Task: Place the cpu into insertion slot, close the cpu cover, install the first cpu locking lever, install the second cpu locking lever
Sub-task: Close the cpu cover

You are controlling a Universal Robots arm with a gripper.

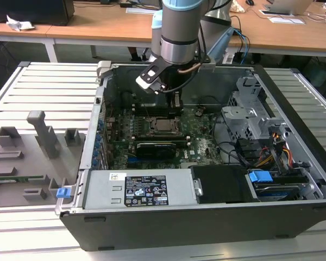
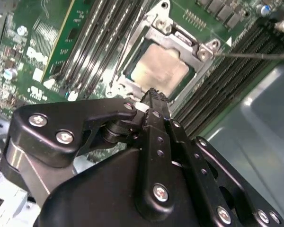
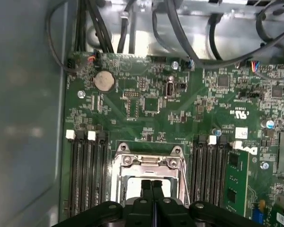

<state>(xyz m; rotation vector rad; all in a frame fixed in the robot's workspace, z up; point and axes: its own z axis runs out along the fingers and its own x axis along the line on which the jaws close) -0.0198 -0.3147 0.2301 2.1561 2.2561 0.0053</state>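
The cpu (image 2: 160,71), a silvery-tan square, lies flat in the insertion slot (image 1: 164,125) on the green motherboard. The cpu cover (image 2: 180,40), a metal frame with a square window, lies down around the chip; it also appears in the first wrist view (image 3: 146,161). A thin wire lever (image 2: 255,55) runs out from one socket corner across the memory slots. My gripper (image 2: 154,94) hovers just above the socket's edge, shut with nothing between its fingers (image 3: 151,185). In the exterior view the gripper (image 1: 176,106) hangs inside the case, just behind the socket.
Black memory slots (image 3: 87,175) flank the socket on both sides. A long black card (image 1: 155,148) lies in front of it. The case wall (image 3: 23,118) is close by. Cables (image 1: 261,155) and a drive cage (image 1: 250,117) fill the exterior view's right.
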